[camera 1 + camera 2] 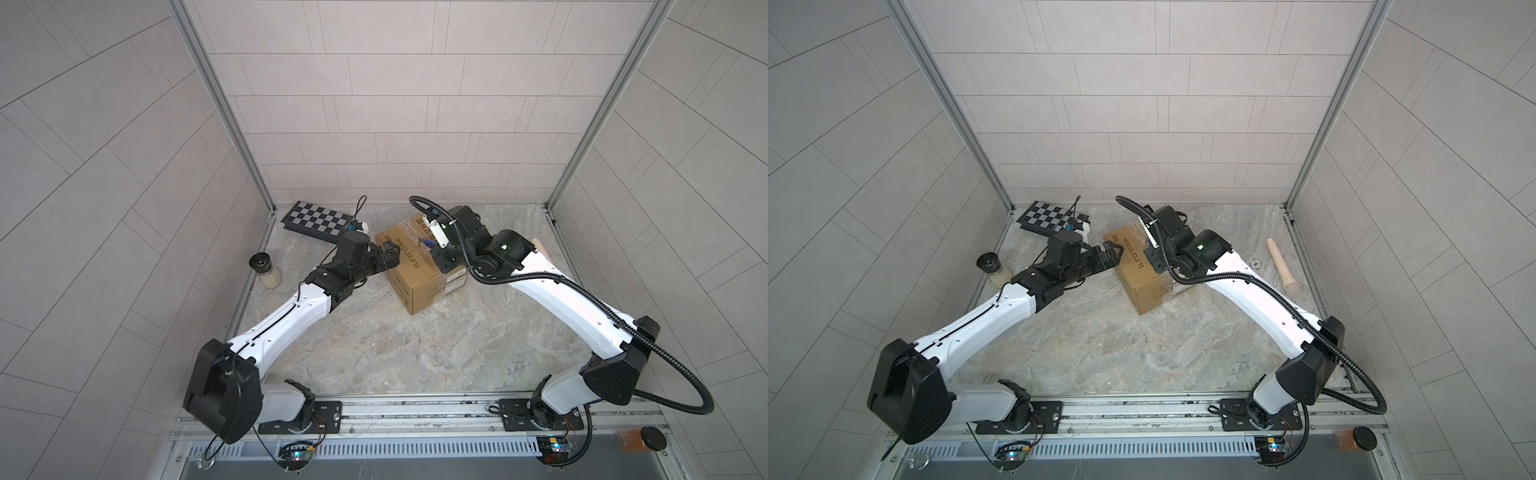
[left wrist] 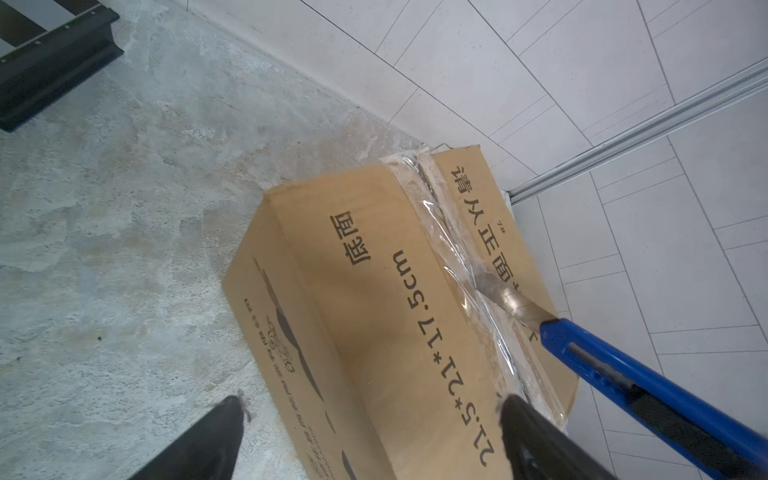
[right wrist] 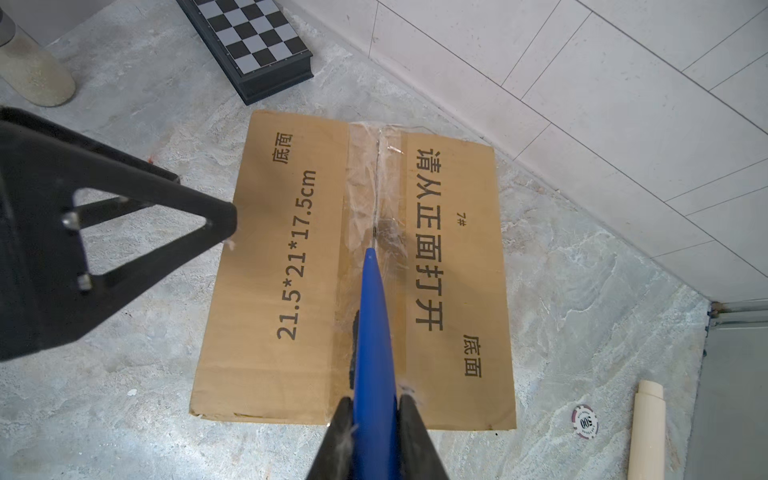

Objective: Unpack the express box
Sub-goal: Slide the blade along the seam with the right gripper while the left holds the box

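The express box (image 1: pixel 415 276) (image 1: pixel 1142 282) is a brown carton with black print, standing on the stone floor near the back wall. Clear tape (image 3: pixel 365 187) runs along its top seam. My right gripper (image 3: pixel 376 401) is shut on a blue utility knife (image 3: pixel 373 328) (image 2: pixel 648 386). The knife's blade (image 2: pixel 505 301) rests in the taped seam about halfway along the top. My left gripper (image 2: pixel 372 401) (image 1: pixel 390 259) is open wide at the box's left top edge. One of its fingertips is over the floor beside the box and the other over the top.
A black-and-white checkered board case (image 1: pixel 318 220) (image 3: pixel 253 45) lies at the back left. A black-lidded jar (image 1: pixel 266 270) stands upright at the left. A pale wooden roller (image 1: pixel 1283 266) and a poker chip (image 3: pixel 584 422) lie to the right of the box. Tiled walls close in the back and sides.
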Robot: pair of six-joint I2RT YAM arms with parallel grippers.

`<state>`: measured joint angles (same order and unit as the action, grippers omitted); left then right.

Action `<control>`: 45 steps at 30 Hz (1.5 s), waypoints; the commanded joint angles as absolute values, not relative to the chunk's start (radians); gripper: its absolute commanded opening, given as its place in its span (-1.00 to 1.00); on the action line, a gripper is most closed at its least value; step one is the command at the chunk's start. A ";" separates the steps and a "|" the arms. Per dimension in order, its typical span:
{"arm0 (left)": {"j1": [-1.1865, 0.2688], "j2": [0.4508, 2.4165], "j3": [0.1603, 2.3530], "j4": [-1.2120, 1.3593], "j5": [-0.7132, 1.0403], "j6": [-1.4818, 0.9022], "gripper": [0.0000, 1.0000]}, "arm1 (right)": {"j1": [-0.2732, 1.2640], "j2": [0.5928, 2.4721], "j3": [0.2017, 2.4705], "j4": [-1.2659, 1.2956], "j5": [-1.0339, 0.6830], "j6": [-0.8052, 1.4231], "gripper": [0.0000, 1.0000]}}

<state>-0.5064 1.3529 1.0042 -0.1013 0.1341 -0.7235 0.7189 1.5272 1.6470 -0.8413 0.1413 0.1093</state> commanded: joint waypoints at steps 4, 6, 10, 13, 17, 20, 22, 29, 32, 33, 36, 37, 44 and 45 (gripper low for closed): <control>-0.509 1.441 1.059 -0.100 0.146 -0.692 1.00 | 0.724 1.531 1.634 -0.862 0.078 0.095 -1.00; -0.509 1.469 1.067 -0.107 0.135 -0.697 1.00 | 0.726 1.534 1.635 -0.865 0.083 0.096 -1.00; -0.509 1.521 1.078 -0.155 0.103 -0.728 0.99 | 0.737 1.543 1.639 -0.878 0.140 0.088 -1.00; -0.509 1.535 1.069 -0.179 0.084 -0.741 0.98 | 0.752 1.548 1.643 -0.887 0.187 0.074 -1.00; -0.509 1.531 1.054 -0.201 0.060 -0.744 0.98 | 0.758 1.552 1.644 -0.901 0.200 0.064 -1.00; -0.509 1.528 1.044 -0.204 0.058 -0.744 0.98 | 0.758 1.549 1.639 -0.914 0.197 0.058 -1.00; -0.509 1.528 1.039 -0.206 0.057 -0.744 0.98 | 0.758 1.545 1.636 -0.928 0.204 0.052 -1.00; -0.509 1.522 1.011 -0.179 0.063 -0.755 0.98 | 0.759 1.530 1.634 -0.962 0.188 0.038 -1.00; -0.509 1.523 1.005 -0.166 0.079 -0.755 0.98 | 0.760 1.542 1.632 -0.936 0.163 0.051 -1.00; -0.509 1.522 1.006 -0.166 0.083 -0.752 0.98 | 0.759 1.547 1.632 -0.921 0.159 0.056 -1.00; -0.509 1.517 1.005 -0.162 0.084 -0.746 0.98 | 0.758 1.561 1.632 -0.888 0.164 0.062 -1.00; -0.509 1.516 1.005 -0.160 0.084 -0.746 0.98 | 0.758 1.567 1.634 -0.883 0.168 0.063 -1.00; -0.509 1.522 1.009 -0.162 0.085 -0.746 0.98 | 0.758 1.571 1.626 -0.898 0.182 0.059 -1.00; -0.509 1.525 1.010 -0.166 0.083 -0.746 0.98 | 0.757 1.563 1.622 -0.908 0.190 0.059 -1.00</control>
<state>-0.5117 1.5101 1.0389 -0.0788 0.1070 -0.7624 0.7509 1.5570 1.6463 -0.8593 0.2108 0.0635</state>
